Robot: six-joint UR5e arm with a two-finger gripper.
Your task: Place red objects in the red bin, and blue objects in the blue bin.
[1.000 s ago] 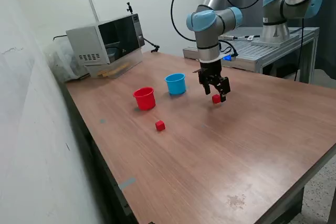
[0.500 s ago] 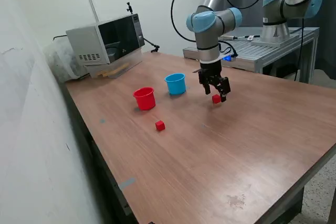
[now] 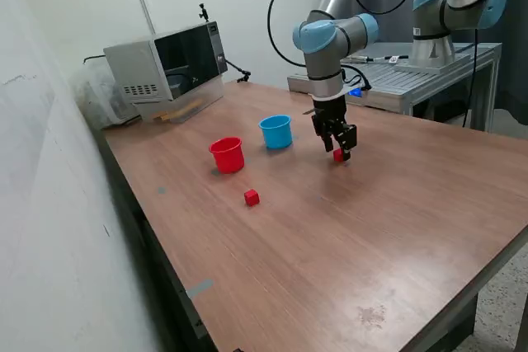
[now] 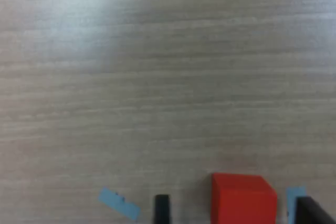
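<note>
In the exterior view my gripper (image 3: 337,148) stands low over the table, its fingers on either side of a tiny red cube (image 3: 337,155). In the wrist view the cube (image 4: 243,199) lies between the two dark fingertips (image 4: 161,207), close to one and with a gap to the other, so the gripper (image 4: 233,211) is partly open and not gripping. A second red cube (image 3: 252,197) lies on the table nearer the front. The red cup (image 3: 227,154) and the light-blue cup (image 3: 276,132) stand upright to the exterior view's left of the gripper. No dark-blue cubes are in view.
A microwave (image 3: 167,68) stands at the table's far corner on the exterior view's left. A second robot arm (image 3: 458,6) stands on a metal bench (image 3: 412,76) behind the wooden table (image 3: 371,228). A wall runs along the left.
The gripper's fingers have drawn closer together around the red cube and the gripper has shifted slightly. The cube, the cups and the other red cube have not moved.
</note>
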